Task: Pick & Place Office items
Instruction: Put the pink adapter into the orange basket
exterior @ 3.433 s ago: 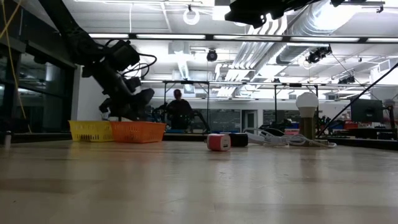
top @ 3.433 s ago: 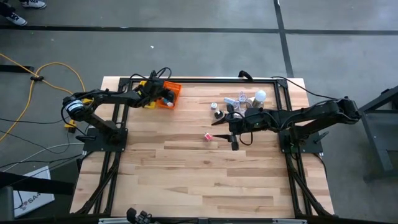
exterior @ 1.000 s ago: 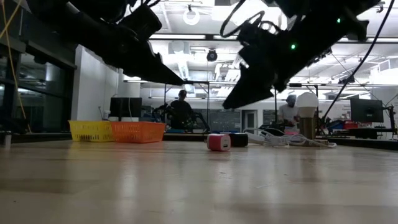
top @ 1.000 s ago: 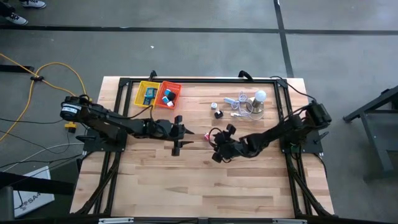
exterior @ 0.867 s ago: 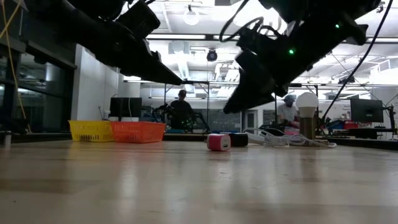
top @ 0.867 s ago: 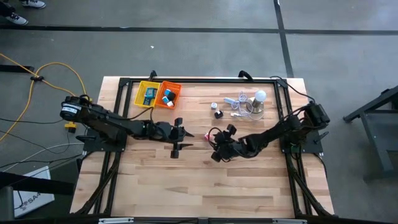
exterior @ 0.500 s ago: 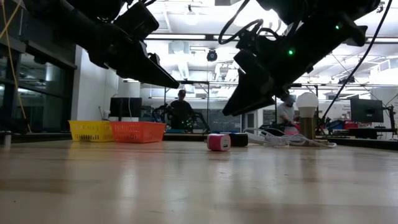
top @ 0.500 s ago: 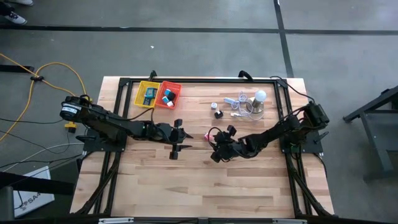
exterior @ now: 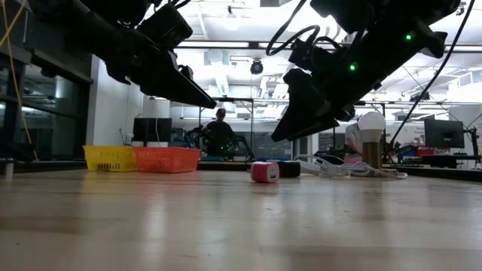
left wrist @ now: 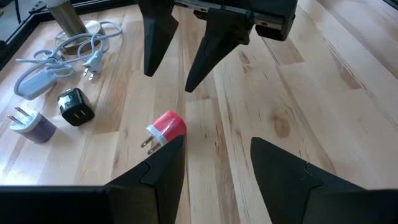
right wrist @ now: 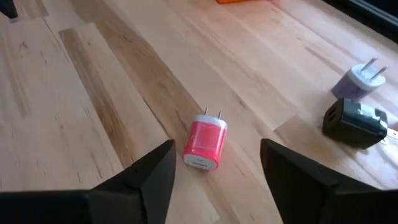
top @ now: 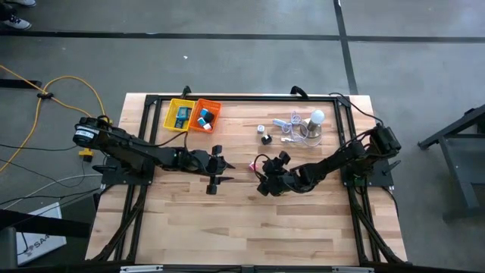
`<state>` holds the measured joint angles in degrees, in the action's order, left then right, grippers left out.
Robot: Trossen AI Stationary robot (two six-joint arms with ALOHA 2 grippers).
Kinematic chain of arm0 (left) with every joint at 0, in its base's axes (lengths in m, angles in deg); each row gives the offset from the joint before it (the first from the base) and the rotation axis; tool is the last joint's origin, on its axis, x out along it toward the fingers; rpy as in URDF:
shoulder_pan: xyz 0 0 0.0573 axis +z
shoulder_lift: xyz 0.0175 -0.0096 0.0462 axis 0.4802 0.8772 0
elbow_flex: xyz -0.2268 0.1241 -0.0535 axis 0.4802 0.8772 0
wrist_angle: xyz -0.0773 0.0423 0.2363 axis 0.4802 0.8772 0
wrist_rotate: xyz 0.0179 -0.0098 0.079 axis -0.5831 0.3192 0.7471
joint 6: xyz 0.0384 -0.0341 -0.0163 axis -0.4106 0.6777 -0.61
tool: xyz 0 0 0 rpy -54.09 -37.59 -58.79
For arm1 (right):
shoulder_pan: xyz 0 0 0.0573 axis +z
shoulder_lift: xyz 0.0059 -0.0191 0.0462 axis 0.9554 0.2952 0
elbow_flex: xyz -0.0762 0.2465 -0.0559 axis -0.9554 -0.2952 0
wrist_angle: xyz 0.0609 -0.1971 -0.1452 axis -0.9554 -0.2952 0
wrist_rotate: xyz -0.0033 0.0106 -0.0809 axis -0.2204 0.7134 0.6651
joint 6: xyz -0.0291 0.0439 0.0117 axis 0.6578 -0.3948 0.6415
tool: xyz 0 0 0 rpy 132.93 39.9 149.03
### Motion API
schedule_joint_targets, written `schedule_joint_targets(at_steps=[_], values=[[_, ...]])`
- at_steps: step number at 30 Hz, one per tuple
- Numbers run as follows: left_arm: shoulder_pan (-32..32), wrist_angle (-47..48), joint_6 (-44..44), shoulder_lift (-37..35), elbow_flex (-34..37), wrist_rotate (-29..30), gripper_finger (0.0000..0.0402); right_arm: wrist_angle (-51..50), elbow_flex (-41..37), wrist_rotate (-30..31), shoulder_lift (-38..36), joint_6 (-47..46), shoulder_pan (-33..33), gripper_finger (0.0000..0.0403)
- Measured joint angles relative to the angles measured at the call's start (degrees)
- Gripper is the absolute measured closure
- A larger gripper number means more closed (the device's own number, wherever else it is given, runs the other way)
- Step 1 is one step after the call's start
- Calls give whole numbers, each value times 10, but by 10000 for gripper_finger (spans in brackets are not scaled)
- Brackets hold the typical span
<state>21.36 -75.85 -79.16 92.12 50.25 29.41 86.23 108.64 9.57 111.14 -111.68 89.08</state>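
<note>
A pink-red plug-shaped office item point(top: 251, 165) point(exterior: 264, 172) lies on its side on the table's middle, touched by nothing. My left gripper point(top: 221, 168) hovers open just left of it; the item point(left wrist: 166, 127) lies beyond its left finger's tip. From the right, my right gripper point(top: 259, 176) point(exterior: 276, 138) hangs open above the item and slants down at it. The item point(right wrist: 205, 144) shows just ahead of its fingers point(right wrist: 155, 173). Small blue, white and black pieces lie in a yellow basket point(top: 179, 114) and an orange basket point(top: 205, 115).
At the far right stand a white light bulb point(top: 316, 117) point(exterior: 371, 124) and a white cable point(top: 288, 123) point(left wrist: 56, 62). Beside them lie a black charger point(top: 266, 139) point(right wrist: 356, 121) and a lilac plug point(top: 261, 130) point(right wrist: 357, 79). The near half of the table is bare wood.
My right gripper has opened wider while staying over the pink-red item. The item has not moved.
</note>
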Motion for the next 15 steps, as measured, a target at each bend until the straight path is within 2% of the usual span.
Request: schedule_joint_targets(at_steps=[5, 11, 15], values=[[0, 0, 0, 0, 0, 0, 225, -2, 0, -1, 0, -38, 0, 176], [0, 2, 0, 0, 0, 0, 225, -2, 0, 0, 0, -48, 9, 193], [0, 4, 0, 0, 0, 0, 225, 5, 0, 24, 31, -62, 26, 207]])
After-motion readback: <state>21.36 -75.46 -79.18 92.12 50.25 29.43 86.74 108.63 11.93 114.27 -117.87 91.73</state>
